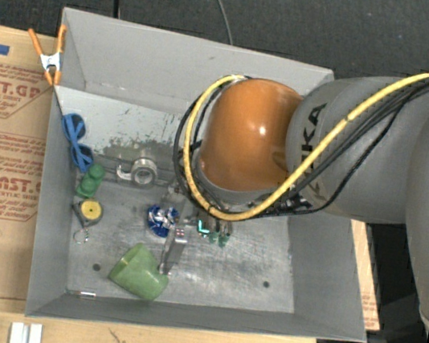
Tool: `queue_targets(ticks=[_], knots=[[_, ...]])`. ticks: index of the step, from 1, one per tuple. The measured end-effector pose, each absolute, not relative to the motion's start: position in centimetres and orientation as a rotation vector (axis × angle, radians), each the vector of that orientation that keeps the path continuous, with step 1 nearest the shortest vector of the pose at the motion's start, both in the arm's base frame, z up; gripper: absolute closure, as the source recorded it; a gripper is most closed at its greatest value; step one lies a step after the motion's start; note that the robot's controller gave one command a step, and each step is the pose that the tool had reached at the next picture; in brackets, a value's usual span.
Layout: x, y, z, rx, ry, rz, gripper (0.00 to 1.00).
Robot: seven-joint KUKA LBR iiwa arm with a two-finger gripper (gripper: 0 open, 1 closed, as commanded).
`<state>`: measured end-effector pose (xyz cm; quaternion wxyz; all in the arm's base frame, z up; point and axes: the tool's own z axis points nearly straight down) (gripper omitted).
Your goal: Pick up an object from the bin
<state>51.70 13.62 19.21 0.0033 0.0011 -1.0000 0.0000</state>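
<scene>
**Claw down beside the green cup**

Closest to the bin's point(176, 303) front wall, a green cup point(138, 273) lies on its side. The claw point(169, 262) comes down right at the cup's right edge. I can't tell whether it touches, or whether it stands wide or narrow. Just behind, left of the claw, sits a small blue-white thing point(161, 220). Further left are a yellow disc point(91, 209) and a green peg point(91, 179). Farther back lie a metal ring point(144, 171) and a blue loop point(73, 139).
</scene>
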Motion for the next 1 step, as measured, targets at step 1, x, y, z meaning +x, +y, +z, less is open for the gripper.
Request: queue_targets(ticks=[1], knots=[[54.39,9.92,11.27,0.038,-3.137,0.001,0.00]])
